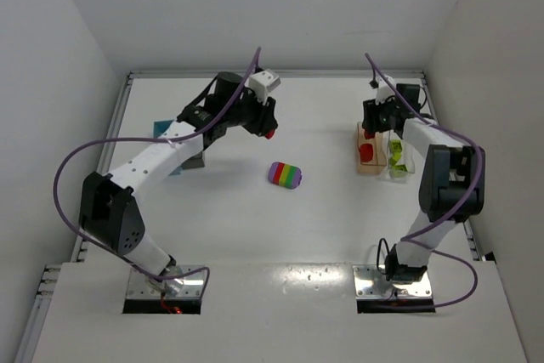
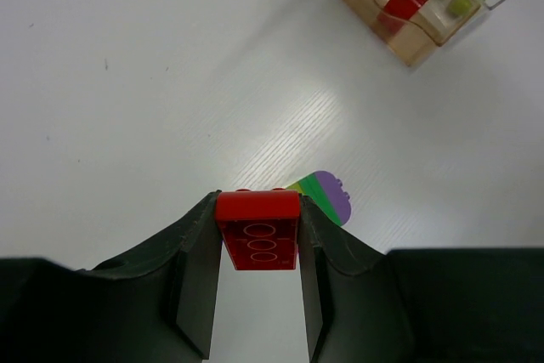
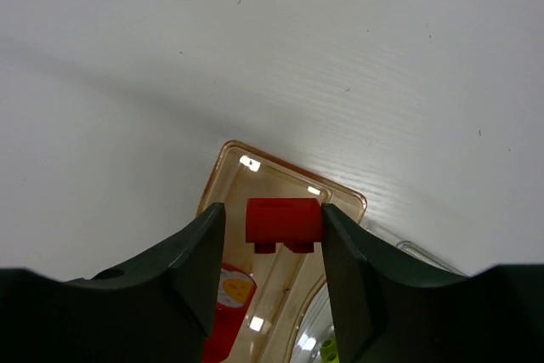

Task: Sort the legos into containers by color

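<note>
My left gripper [image 1: 269, 131] is shut on a red lego [image 2: 257, 229] and holds it above the table, left of the rainbow-striped cluster [image 1: 287, 174], whose edge shows past the fingers [image 2: 327, 195]. My right gripper [image 1: 375, 123] hangs over the far end of the peach-orange bin [image 3: 219, 178]. Its jaws stand a little apart around a second red lego [image 3: 285, 219], which touches the right finger and has a clear gap to the left finger. The peach bin [image 1: 360, 164] holds red pieces. The clear bin [image 1: 399, 172] beside it holds green legos.
The light blue bin [image 1: 160, 128] and the dark grey bin [image 1: 196, 161] stand at the left, partly hidden under my left arm. White walls close in the table on three sides. The two right bins stand near the right wall.
</note>
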Controlling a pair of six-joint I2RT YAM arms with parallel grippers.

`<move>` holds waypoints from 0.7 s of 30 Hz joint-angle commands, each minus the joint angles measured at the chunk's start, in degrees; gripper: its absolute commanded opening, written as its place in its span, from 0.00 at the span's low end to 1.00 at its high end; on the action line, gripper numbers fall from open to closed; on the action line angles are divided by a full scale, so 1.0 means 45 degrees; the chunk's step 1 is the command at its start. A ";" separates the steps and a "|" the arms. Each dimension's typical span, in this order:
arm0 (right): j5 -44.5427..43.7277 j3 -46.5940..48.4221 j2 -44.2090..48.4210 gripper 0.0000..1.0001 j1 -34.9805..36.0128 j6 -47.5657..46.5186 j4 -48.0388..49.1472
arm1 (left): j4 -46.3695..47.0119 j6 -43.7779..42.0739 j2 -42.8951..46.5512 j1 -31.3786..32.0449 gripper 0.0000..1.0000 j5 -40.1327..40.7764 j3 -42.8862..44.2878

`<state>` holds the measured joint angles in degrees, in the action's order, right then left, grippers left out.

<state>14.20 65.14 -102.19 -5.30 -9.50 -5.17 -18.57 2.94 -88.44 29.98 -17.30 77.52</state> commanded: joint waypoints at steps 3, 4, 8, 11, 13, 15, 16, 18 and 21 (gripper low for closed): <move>0.1101 -0.0121 0.0754 0.62 -0.0247 0.1190 0.1032 | 0.0940 0.0226 -0.0540 0.0467 0.05 -0.0899 0.0919; 0.1374 -0.0005 0.0988 0.65 -0.0248 0.1424 0.0916 | 0.1136 0.0226 -0.0541 0.0467 0.05 -0.1056 0.0919; 0.2352 0.0113 0.2820 0.73 -0.0364 0.2556 0.0506 | 0.1937 0.0675 -0.1378 0.0915 0.05 -0.1331 0.1152; 0.2063 0.0387 0.3819 0.73 -0.0618 0.2909 0.0018 | 0.2583 0.1085 -0.2235 0.1616 0.05 -0.1468 0.1715; 0.1285 0.0659 0.4854 0.74 -0.0774 0.3048 -0.0256 | 0.2700 0.1085 -0.2823 0.2008 0.05 -0.1468 0.2302; 0.0676 0.0660 0.5577 0.74 -0.0911 0.3048 -0.0704 | 0.2855 0.1085 -0.3448 0.2554 0.05 -0.1312 0.3237; 0.0190 0.0660 0.6277 0.74 -0.1047 0.2932 -0.0881 | 0.2992 0.1085 -0.4128 0.2693 0.05 -0.1312 0.3572; -0.0223 0.0253 0.7022 0.75 -0.1184 0.2757 -0.1407 | 0.3187 0.1336 -0.4815 0.2947 0.05 -0.1312 0.4487; -0.0945 -0.0490 0.8428 0.77 -0.1321 0.2384 -0.1955 | 0.3968 0.2212 -0.6318 0.3124 0.05 -0.1488 0.5601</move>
<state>14.66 65.32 -68.29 -10.59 1.74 -9.87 -6.52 8.49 -113.38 43.59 -22.79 97.49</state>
